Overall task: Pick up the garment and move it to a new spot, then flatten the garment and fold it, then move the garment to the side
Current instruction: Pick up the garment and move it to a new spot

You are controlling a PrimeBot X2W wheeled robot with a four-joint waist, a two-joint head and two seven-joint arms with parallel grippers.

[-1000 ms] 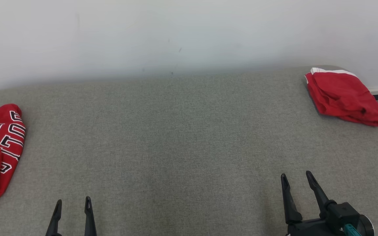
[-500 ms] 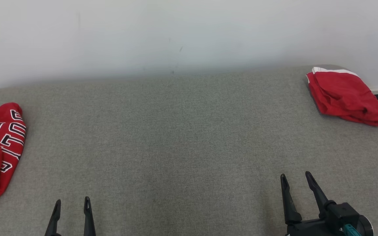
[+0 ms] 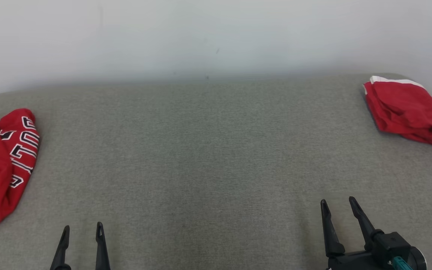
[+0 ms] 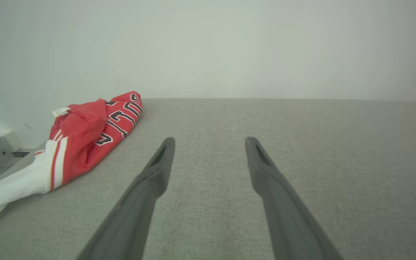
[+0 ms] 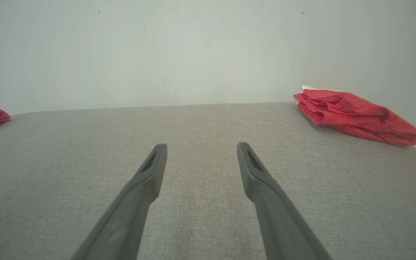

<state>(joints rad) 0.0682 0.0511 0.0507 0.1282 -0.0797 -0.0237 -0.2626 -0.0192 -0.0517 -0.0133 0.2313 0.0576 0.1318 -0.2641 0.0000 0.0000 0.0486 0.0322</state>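
Jaws on both arms stand fully apart and hold nothing; each pair rests low over the near edge of the grey fabric-covered worktop (image 3: 208, 150), left jaws at the head view's seven o'clock, right jaws at its five o'clock.

Two red garments are present. A lettered garment (image 3: 13, 157) lies bunched at the worktop's left edge, about ten o'clock from the left jaws and well apart from them. A plain red garment (image 3: 407, 112) with a white trim sits in a compact heap at the far right corner, about one o'clock from the right jaws, also well apart.

Judgement: the plain heap looks already dealt with and set aside, so the lettered garment is the likelier item for pick-up (the task sentence does not say which).

Governing relation: the lettered garment's long axis runs roughly one to seven o'clock in the head view, near parallel to the left edge. Its near end, a white band (image 4: 20, 184), appears in the left wrist view to lie flat near that edge. The left arm is clearly the nearer; the right arm would have to cross the whole bare middle.

Next move calls for the left jaws to swing toward ten o'clock and close on a raised fold. Risk: a grip on the white end may drag cloth off the edge.
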